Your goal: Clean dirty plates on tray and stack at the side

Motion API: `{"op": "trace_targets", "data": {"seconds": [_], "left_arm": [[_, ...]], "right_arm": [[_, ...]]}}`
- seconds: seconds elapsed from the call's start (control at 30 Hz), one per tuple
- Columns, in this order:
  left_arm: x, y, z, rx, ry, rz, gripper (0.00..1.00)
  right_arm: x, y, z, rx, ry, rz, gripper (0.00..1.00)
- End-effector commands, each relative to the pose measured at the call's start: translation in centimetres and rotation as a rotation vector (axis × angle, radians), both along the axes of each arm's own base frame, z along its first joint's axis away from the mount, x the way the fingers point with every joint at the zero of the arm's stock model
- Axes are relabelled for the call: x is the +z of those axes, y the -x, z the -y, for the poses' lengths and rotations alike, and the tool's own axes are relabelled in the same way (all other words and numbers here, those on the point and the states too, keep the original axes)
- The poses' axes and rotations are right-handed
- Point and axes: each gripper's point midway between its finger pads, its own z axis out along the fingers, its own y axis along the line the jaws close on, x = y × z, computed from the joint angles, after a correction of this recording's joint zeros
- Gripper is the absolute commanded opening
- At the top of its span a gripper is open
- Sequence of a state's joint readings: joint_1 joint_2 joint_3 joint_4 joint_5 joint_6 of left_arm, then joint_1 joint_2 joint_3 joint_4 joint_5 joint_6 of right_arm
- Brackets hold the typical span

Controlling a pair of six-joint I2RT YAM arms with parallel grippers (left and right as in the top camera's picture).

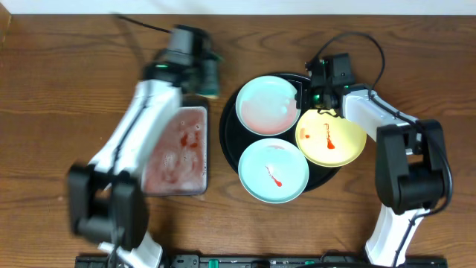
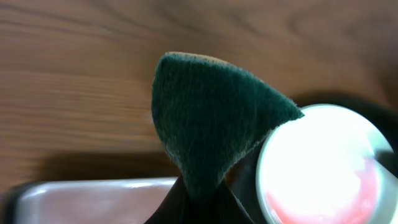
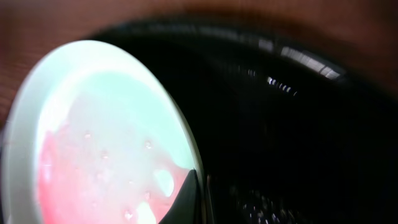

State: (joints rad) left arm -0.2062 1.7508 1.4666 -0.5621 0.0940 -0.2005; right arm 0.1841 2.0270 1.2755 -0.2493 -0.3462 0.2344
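Observation:
The round black tray (image 1: 229, 126) holds three plates. A pale blue plate (image 1: 266, 104) with a watery pink film sits at its back; it also shows in the left wrist view (image 2: 323, 168) and the right wrist view (image 3: 99, 137). A second pale blue plate (image 1: 273, 170) with a red smear sits at the front, and a yellow plate (image 1: 331, 137) with a red smear at the right. My left gripper (image 1: 210, 77) is shut on a green sponge (image 2: 208, 118), held above the table left of the tray. My right gripper (image 1: 306, 95) is shut on the back blue plate's right rim (image 3: 189, 186).
A rectangular black-rimmed tray (image 1: 177, 151) with pinkish water inside lies left of the round tray, under my left arm; it also shows in the left wrist view (image 2: 93, 199). Bare wooden table lies at the far left and along the back.

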Motion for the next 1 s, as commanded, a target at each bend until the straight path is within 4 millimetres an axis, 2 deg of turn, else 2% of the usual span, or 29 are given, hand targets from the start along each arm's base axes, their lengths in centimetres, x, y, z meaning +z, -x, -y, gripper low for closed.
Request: {"op": "trace_targets", "data": {"seconds": [0.0,0.1,0.2,0.33,0.43,0.5,0.67,0.83,0.97], "left_arm": [[2.4,2.2,-4.2,0.064,-0.052,-0.017,0.07],[0.8,4.6,-6.2,0.102,-0.070,-0.139,0.07],[-1.6,6.9,-6.9,0.111,-0.083,-0.246,0.07],[-5.1,8.8,-7.2,0.131,-0.087,-0.329,0.08],[-7.7,10.3,-8.4,0.171,-0.102,-0.378,0.08],[-8.8,10.9,-8.8,0.182,-0.102,-0.396,0.07],[-9.7,11.5,-9.1,0.188,-0.103,-0.410,0.07],[-10.2,11.9,-9.1,0.187,-0.105,-0.424,0.07],[-10.2,11.8,-9.2,0.189,-0.109,-0.419,0.07]], "right_arm": [[8.8,-2.0,0.2,-0.019,-0.003,0.201,0.01],[11.8,-1.2,0.8,-0.027,0.057,0.253,0.01],[13.8,0.2,1.4,-0.032,0.163,0.284,0.01],[14.1,1.5,1.9,-0.061,0.303,0.283,0.01],[13.7,2.2,2.4,-0.097,0.429,0.278,0.01],[13.8,2.3,2.7,-0.121,0.493,0.291,0.01],[14.8,2.7,2.9,-0.198,0.629,0.341,0.01],[17.0,3.1,5.2,-0.296,0.870,0.413,0.01],[18.5,3.4,4.4,-0.298,0.955,0.476,0.01]]}}
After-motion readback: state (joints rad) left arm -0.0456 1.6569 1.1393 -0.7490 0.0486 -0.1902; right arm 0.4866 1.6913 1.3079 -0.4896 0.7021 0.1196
